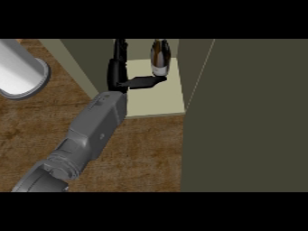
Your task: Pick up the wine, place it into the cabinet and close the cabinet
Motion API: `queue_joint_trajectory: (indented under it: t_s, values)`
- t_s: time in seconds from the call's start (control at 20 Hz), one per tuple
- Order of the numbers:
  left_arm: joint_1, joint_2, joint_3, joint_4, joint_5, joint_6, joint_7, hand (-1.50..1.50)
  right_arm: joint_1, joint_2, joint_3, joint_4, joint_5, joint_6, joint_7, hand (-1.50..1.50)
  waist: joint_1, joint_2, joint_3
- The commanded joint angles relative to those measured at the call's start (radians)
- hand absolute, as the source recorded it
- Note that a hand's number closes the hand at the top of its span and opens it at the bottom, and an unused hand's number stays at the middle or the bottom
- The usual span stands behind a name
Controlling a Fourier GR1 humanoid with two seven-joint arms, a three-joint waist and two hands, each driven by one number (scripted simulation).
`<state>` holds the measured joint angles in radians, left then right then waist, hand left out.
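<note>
The wine bottle (160,57), dark with a pale lower part, stands upright inside the cabinet on its cream shelf (157,103). My left hand (120,74) reaches into the cabinet just left of the bottle. Its fingers point straight toward the back, and its thumb (146,82) stretches right, its tip at the bottle's foot. The hand is open and not wrapped round the bottle. The grey forearm (96,126) comes in from the lower left. My right hand does not show.
The cabinet's dark olive door (263,117) stands open and fills the right side of the view. A large white cylinder (13,67) stands on the wooden counter (143,153) at the upper left. The cabinet's left wall (83,67) runs beside the hand.
</note>
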<state>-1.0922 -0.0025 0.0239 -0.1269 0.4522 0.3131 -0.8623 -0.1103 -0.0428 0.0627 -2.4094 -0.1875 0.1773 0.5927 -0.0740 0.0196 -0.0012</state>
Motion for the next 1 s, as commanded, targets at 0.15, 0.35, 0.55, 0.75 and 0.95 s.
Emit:
queue_joint_trajectory:
  t_s: [0.15,0.35,0.55,0.75,0.95]
  values:
    - [0.084,0.002,-0.014,-0.025,0.093,-0.058,-0.027,-1.5,0.045,0.001,0.001,-0.047,-0.062,0.007,0.016,-1.5,0.013,-0.013,0.001]
    - [0.115,0.002,-0.093,-0.067,0.161,-0.027,-0.026,-1.5,0.001,0.01,0.031,-0.035,-0.019,-0.016,0.027,-1.5,0.002,-0.016,0.001]
    - [0.2,0.002,-0.19,-0.156,0.208,-0.038,0.016,-1.5,0.018,0.012,0.034,-0.086,-0.012,-0.043,0.066,-1.5,0.022,-0.023,0.001]
    - [0.311,0.002,-0.377,-0.344,0.314,0.063,0.036,-1.5,0.004,0.006,0.037,-0.05,-0.004,-0.033,0.045,-1.5,0.025,-0.024,0.001]
    - [0.426,0.002,-0.519,-0.533,0.364,0.175,0.047,-1.5,-0.029,-0.005,0.024,-0.088,0.003,-0.073,0.113,-1.5,0.051,-0.023,0.001]
